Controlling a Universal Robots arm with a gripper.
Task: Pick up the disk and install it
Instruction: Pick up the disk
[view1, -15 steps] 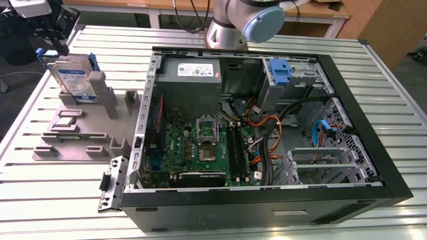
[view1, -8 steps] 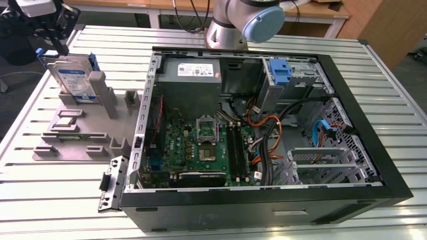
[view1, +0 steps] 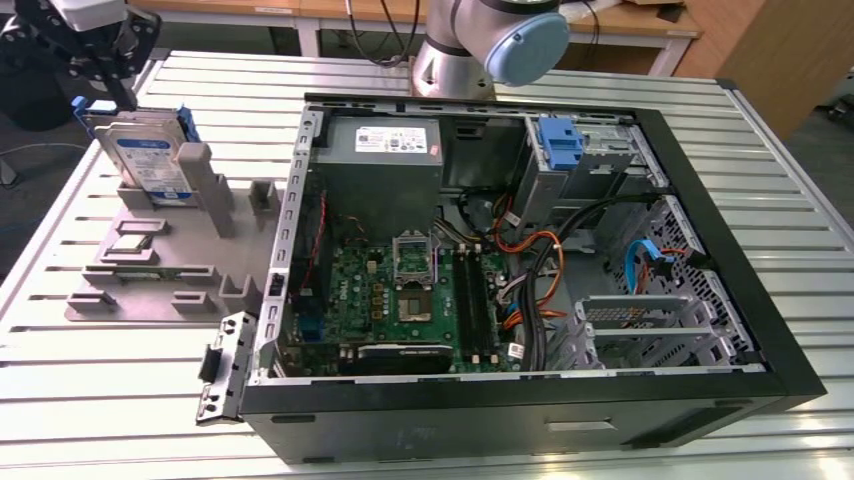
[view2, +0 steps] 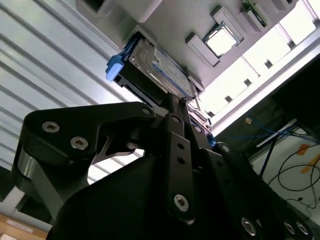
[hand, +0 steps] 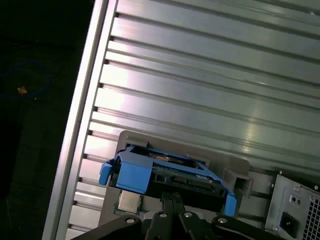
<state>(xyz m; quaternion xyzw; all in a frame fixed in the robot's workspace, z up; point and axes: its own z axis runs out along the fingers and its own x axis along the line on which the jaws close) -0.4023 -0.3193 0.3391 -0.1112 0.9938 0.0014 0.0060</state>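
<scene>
Currently: pick-up step in hand; install not begun. The disk (view1: 144, 160) stands on edge in the grey stand (view1: 147, 275), outside the computer case (view1: 787, 330), off its wall on the exterior view's left, on the slatted surface (view1: 80, 410). No part of it is inside the case.

My hand (view1: 104, 75) is directly over the disk's upper edge, pointing down at it, well apart from the case. In the second wrist view the hand (view2: 176, 102) meets the disk (view2: 161, 62) at that edge. Contact looks likely, but the hand is shut on nothing, not clamped on the blue carrier.

Judgement: the pick-up calls for a sure hold on that edge and a pull straight along the stand's posts, so the carrier does not snag.

Pose: my arm's base (view1: 467, 45) sits beyond the case's far wall. The arm extends past the case's corner toward the stand.
</scene>
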